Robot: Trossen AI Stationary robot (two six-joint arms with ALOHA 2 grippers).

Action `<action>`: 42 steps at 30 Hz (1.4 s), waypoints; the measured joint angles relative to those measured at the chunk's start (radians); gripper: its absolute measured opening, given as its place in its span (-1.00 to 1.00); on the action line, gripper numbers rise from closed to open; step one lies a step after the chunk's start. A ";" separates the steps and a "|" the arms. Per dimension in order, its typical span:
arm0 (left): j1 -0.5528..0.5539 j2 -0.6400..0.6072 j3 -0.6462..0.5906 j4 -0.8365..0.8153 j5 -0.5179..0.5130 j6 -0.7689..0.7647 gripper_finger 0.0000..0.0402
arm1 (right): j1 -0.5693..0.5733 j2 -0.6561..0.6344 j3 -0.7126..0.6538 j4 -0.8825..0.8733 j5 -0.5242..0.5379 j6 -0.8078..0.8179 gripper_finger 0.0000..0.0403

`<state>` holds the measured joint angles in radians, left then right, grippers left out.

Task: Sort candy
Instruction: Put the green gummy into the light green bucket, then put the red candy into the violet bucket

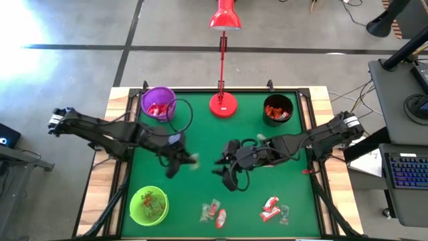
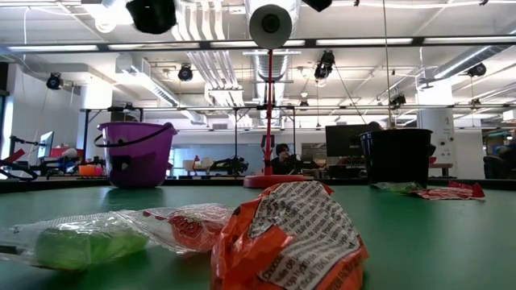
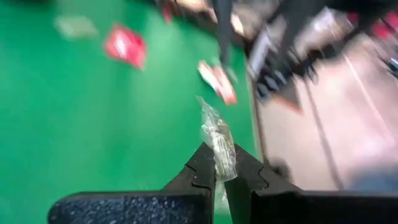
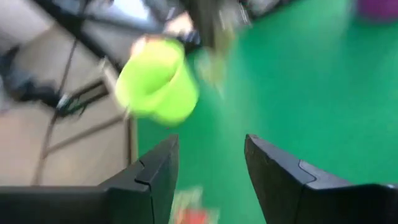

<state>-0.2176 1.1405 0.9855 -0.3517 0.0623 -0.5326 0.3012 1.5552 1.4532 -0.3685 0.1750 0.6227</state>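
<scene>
A clear-wrapped candy (image 3: 217,142) sits pinched between the clenched fingers of the left gripper (image 1: 179,159), lifted over mid-table, probably bound for a bucket (which one is unclear). More candy (image 1: 212,212) lies along the near edge. The right gripper (image 1: 224,163), jaws apart and empty, hovers centre. The purple bucket (image 1: 158,104), black bucket (image 1: 278,110) and green bucket (image 1: 148,205) already hold sorted sweets.
</scene>
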 joint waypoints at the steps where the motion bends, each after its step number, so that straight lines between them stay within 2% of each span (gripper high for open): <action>1: -0.006 -0.016 0.000 -0.043 0.043 -0.021 -1.00 | 0.000 -0.001 0.000 -0.022 -0.047 0.014 -0.13; 3: -0.023 -0.045 0.000 -0.138 0.110 -0.061 -1.00 | 0.000 -0.001 0.000 -0.061 -0.101 0.028 -0.13; 10: -0.146 -0.078 0.000 -0.356 0.320 -0.258 -1.00 | 0.002 -0.001 0.000 -0.181 -0.097 0.084 -0.18; 19: -0.316 -0.053 0.000 -0.458 0.424 -0.429 -1.00 | 0.002 -0.001 0.000 -0.191 -0.097 0.081 -0.24; 22: -0.360 -0.040 0.000 -0.463 0.455 -0.445 -1.00 | 0.002 -0.001 0.000 -0.212 -0.096 0.081 -0.24; 27: -0.380 -0.023 0.000 -0.479 0.455 -0.446 -0.89 | 0.002 -0.001 0.000 -0.226 -0.096 0.083 -0.25; 35: -0.380 -0.020 0.000 -0.478 0.433 -0.446 -0.53 | 0.002 -0.001 0.000 -0.238 -0.096 0.084 -0.26; 38: -0.380 -0.020 0.000 -0.480 0.335 -0.432 -0.42 | 0.002 -0.003 0.000 -0.299 -0.094 0.084 -0.26; 42: -0.377 -0.020 0.000 -0.480 0.059 -0.374 -0.35 | 0.002 -0.004 0.000 -0.487 -0.011 0.118 -0.26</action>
<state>-0.5941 1.1206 0.9855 -0.8318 0.1209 -0.9062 0.3027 1.5513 1.4532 -0.8556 0.1644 0.7406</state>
